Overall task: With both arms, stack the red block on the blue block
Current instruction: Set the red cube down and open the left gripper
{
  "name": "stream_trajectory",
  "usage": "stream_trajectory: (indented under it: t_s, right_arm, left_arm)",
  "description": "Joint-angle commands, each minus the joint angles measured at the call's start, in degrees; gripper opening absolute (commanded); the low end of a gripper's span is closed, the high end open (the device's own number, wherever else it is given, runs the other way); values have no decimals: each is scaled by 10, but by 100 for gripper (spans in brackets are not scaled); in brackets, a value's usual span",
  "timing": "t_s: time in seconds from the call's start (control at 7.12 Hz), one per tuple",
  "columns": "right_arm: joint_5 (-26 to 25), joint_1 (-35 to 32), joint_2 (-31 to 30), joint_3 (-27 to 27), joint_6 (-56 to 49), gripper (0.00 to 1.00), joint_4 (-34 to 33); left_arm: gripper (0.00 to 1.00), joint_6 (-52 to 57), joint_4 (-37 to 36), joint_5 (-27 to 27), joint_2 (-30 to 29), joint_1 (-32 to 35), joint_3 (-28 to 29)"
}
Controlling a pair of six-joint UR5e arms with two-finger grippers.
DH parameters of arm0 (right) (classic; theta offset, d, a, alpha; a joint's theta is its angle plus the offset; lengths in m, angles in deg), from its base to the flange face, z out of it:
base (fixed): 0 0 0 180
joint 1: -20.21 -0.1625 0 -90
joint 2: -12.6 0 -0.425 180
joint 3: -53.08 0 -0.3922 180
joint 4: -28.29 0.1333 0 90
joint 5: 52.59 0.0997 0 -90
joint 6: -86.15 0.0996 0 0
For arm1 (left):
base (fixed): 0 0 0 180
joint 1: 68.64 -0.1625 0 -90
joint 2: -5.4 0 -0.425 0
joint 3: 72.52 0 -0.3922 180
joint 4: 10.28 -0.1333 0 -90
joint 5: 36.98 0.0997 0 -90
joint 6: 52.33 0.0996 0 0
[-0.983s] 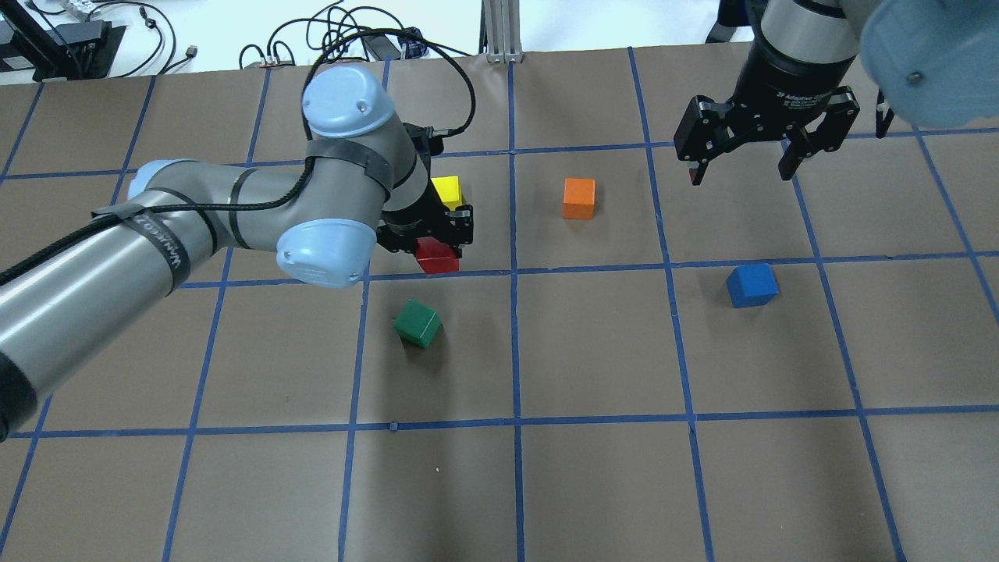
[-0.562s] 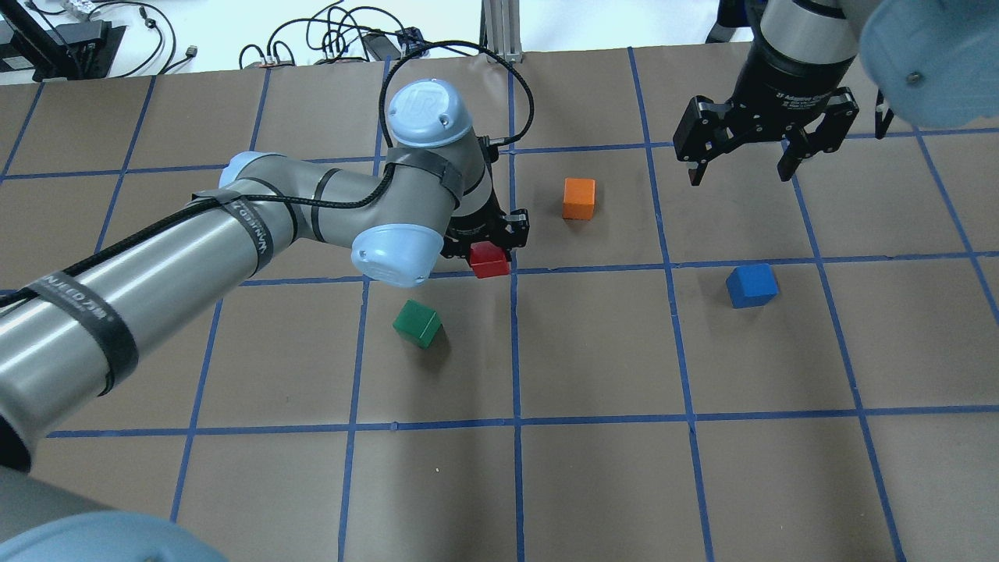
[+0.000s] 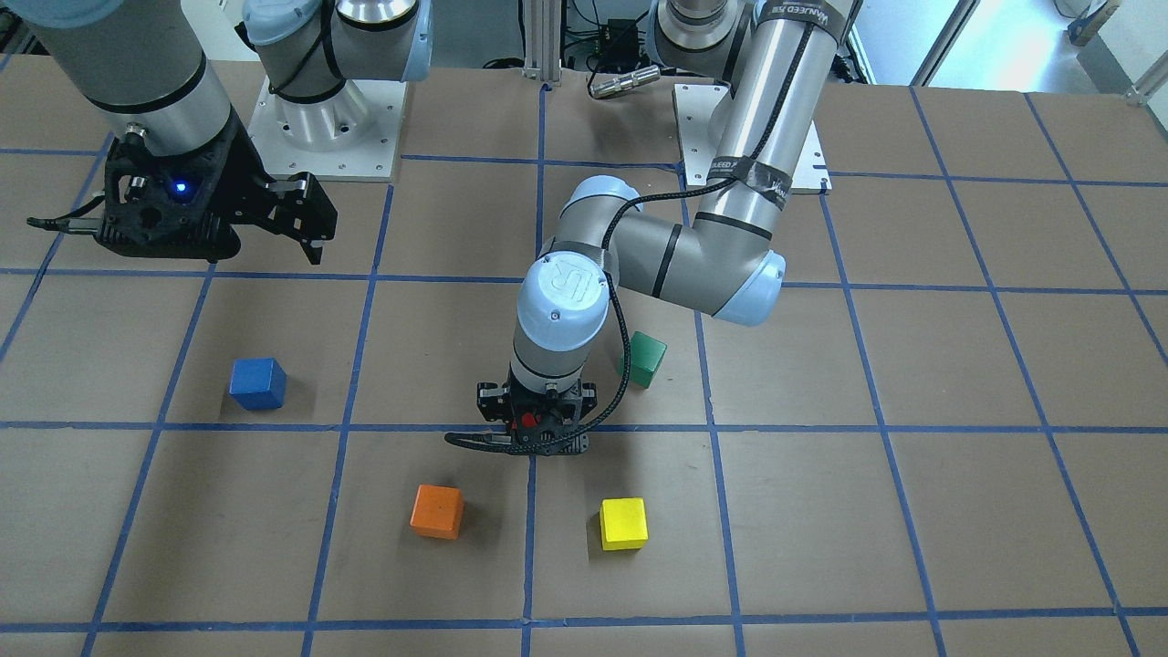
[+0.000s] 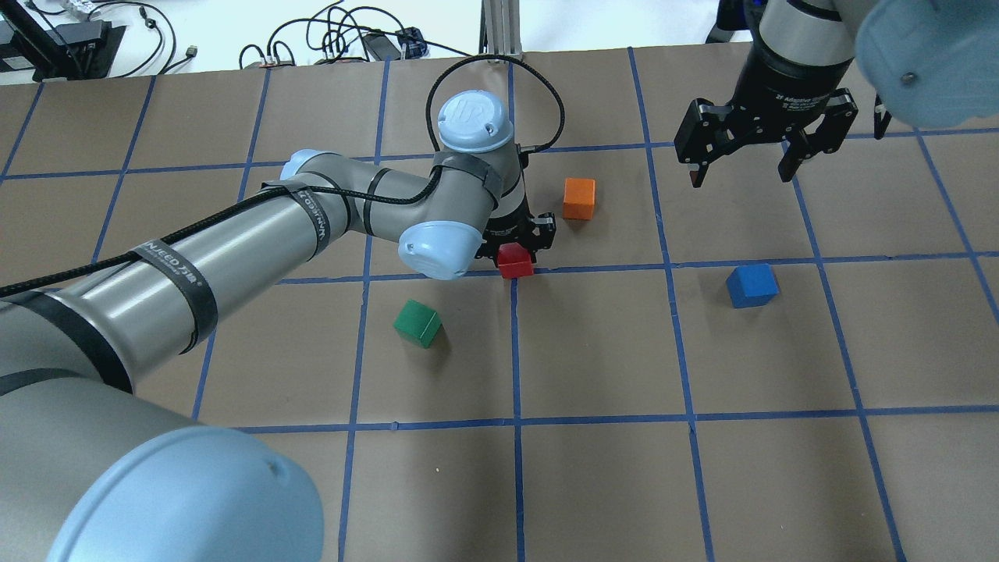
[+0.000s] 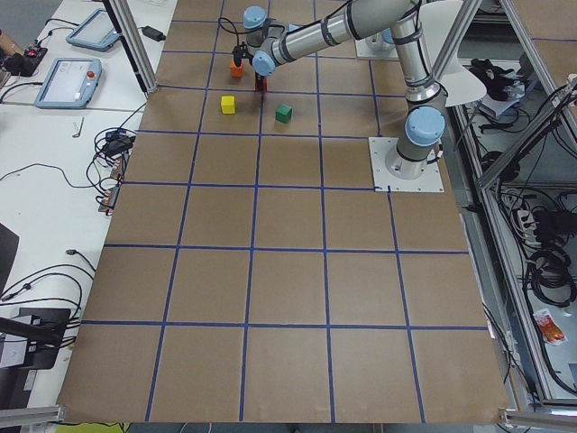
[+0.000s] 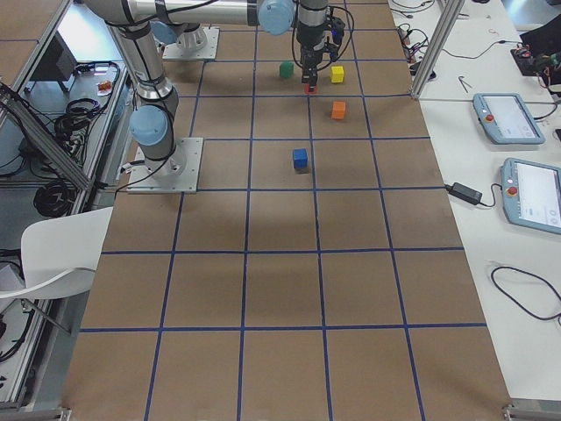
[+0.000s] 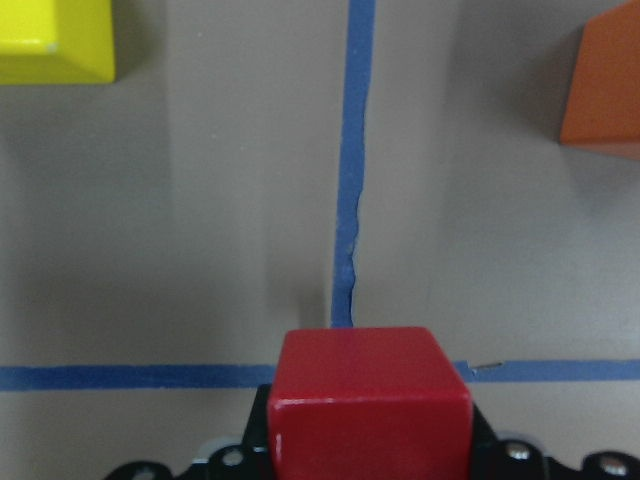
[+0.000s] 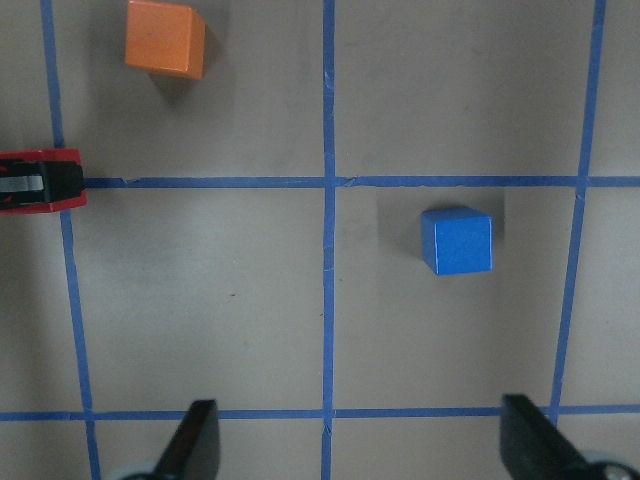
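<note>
The red block [image 4: 515, 260] is clamped in the left gripper [image 4: 518, 251], jaws closed on its sides, over a crossing of tape lines [image 7: 350, 200] on the desk [image 4: 601, 351] (the wrist view shows the block covering that crossing). The orange block [image 4: 579, 198] lies near, the green block [image 4: 418, 323] closer to the robot, and the yellow block [image 3: 623, 524] farther from it. The blue block [image 4: 751, 285] sits on the desk, well apart to the right. The right gripper [image 4: 737, 176] hangs beyond it, jaws spread wide, holding nothing.
</note>
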Motion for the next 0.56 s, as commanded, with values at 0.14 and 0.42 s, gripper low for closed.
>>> stream_trajectory:
  t_s: [0.14, 0.42]
  right_arm:
    - [4, 1, 1, 0, 2, 100, 0]
    - [6, 0, 11, -2, 2, 100, 1]
  left_arm:
    - [100, 4, -16, 52, 14, 0, 6]
    - [100, 48, 28, 49, 57, -32, 8]
